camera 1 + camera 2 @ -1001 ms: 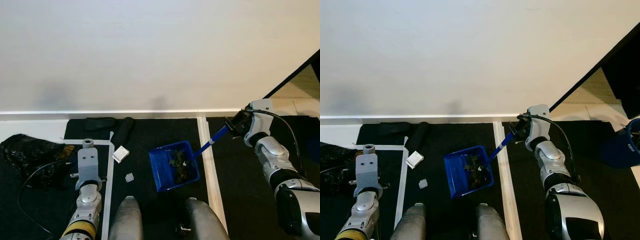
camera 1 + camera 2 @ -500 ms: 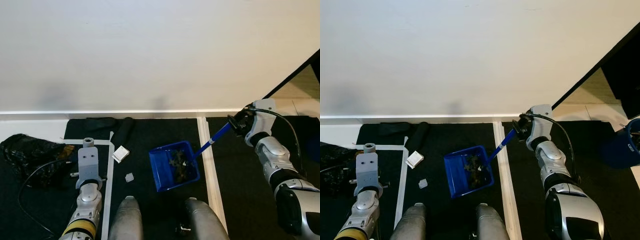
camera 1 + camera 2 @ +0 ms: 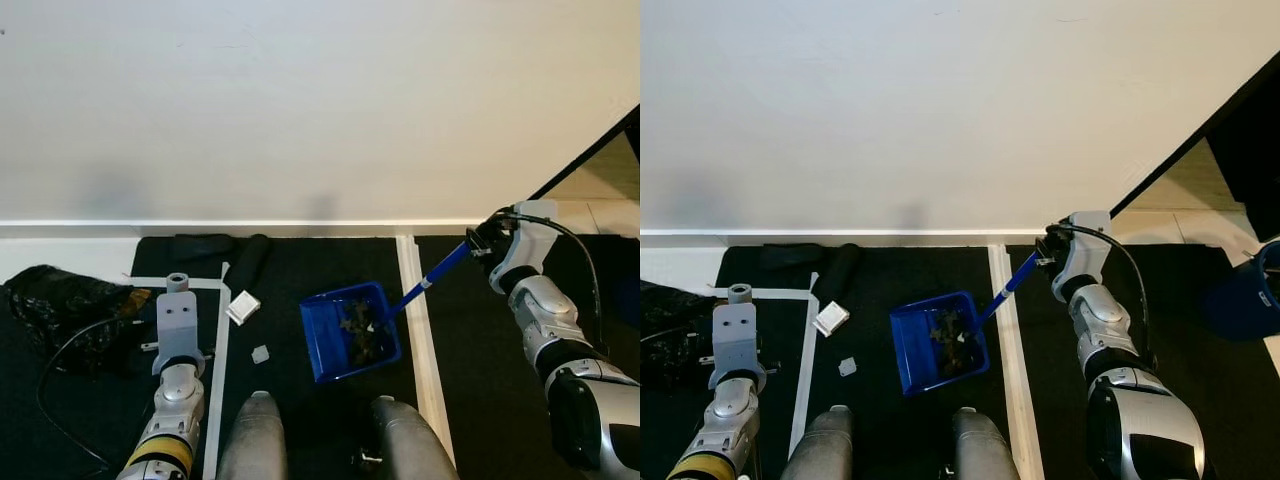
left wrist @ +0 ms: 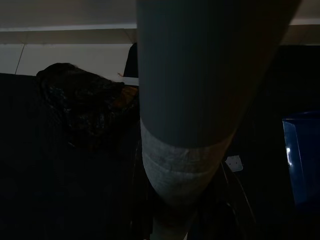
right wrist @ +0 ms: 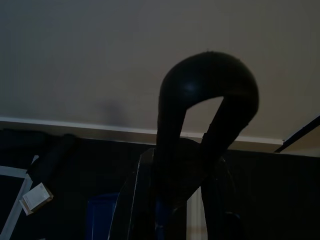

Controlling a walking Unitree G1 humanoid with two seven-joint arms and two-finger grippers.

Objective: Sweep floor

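Both head views look steeply down from above the blue dustpan (image 3: pixel 348 332) toward the white wall (image 3: pixel 300 110), sharing it; the dark wrist views sit close, facing that same wall.

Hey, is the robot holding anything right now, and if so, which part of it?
The right gripper holds the blue dustpan by the top end of its long handle. The left gripper appears to hold a grey pole, seen along the left wrist view.

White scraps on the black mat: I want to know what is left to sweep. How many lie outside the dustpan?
2: a larger white scrap beside the white tape line, and a smaller white scrap nearer the robot, left of the blue dustpan. Others may be hidden.
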